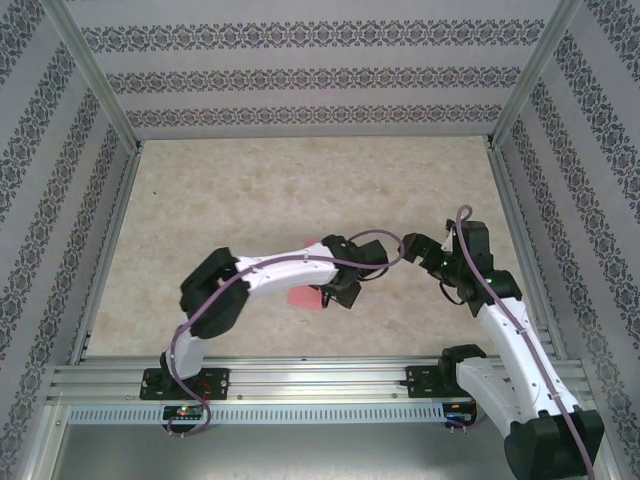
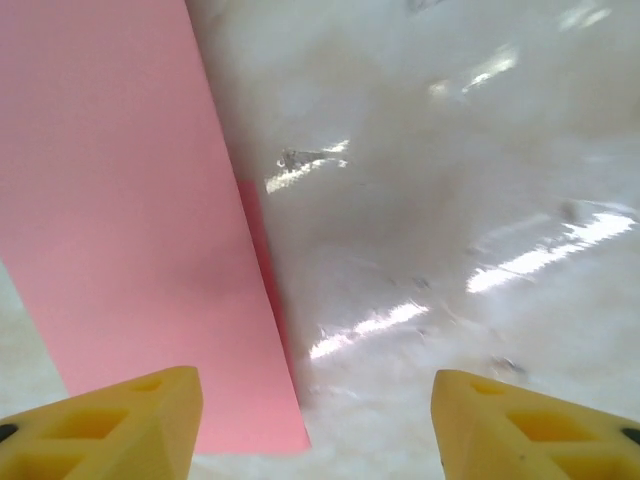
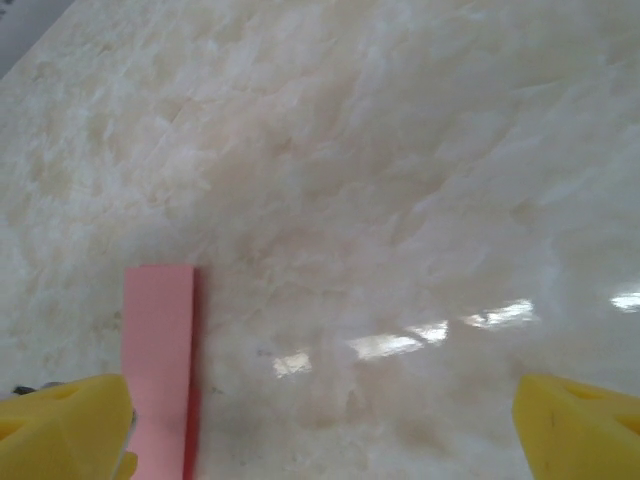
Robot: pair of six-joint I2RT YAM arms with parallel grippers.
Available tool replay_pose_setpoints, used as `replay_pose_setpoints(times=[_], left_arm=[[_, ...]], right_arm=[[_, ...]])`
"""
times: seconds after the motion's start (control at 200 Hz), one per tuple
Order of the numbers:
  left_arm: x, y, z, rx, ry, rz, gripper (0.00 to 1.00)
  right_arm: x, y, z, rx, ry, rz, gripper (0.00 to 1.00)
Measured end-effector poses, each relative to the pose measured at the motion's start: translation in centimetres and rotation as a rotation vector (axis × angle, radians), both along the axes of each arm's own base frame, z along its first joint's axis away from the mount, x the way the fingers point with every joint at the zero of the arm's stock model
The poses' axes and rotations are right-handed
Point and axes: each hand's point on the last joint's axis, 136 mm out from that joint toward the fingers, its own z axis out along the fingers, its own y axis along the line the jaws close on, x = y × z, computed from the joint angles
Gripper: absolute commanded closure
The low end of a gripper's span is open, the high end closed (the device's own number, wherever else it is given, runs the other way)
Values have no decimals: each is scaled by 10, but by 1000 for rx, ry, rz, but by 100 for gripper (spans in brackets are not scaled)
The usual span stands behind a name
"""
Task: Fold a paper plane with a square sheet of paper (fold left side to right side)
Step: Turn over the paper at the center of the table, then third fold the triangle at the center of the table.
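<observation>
The square sheet of paper (image 1: 303, 297) is salmon-red and lies flat on the table, mostly hidden under my left arm in the top view. In the left wrist view the sheet (image 2: 130, 220) shows two stacked layers, a darker lower edge peeking out along its right side. My left gripper (image 2: 315, 430) hovers low over the sheet's near right corner, jaws open, nothing between them. Its left fingertip (image 2: 120, 420) overlaps the paper. My right gripper (image 3: 320, 430) is wide open over bare table, with a strip of the sheet (image 3: 158, 360) beside its left fingertip (image 3: 65, 430).
The table (image 1: 300, 190) is a glossy beige marble-look surface. Patterned walls and metal frame posts (image 1: 110, 110) close it in at the back and sides. A rail (image 1: 320, 380) holding both arm bases runs along the near edge. The two grippers are close together near the table's middle.
</observation>
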Motion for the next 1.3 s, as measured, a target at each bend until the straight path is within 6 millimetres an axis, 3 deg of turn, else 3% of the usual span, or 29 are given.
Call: replay_pose_setpoints(times=[0.16,0.275,0.435,0.644,0.959,1.299], left_arm=[[20,22,57,-271,-69,88,24],[41,57,74,-438,-119,206,19],[55,101,55,-550,-126,369,17],[57,130,15,-671,-59,534,17],[66,112,19,-801,-34,525,17],[64,108,-3,-774,26,535,18]], right_arm=[[3,35,-21,93,55,120,7],[2,79,-31,120,77,254,9],[1,135,-54,136,130,388,17],[23,188,-70,153,129,472,19],[68,216,-87,134,108,484,19],[72,211,-112,59,136,503,19]])
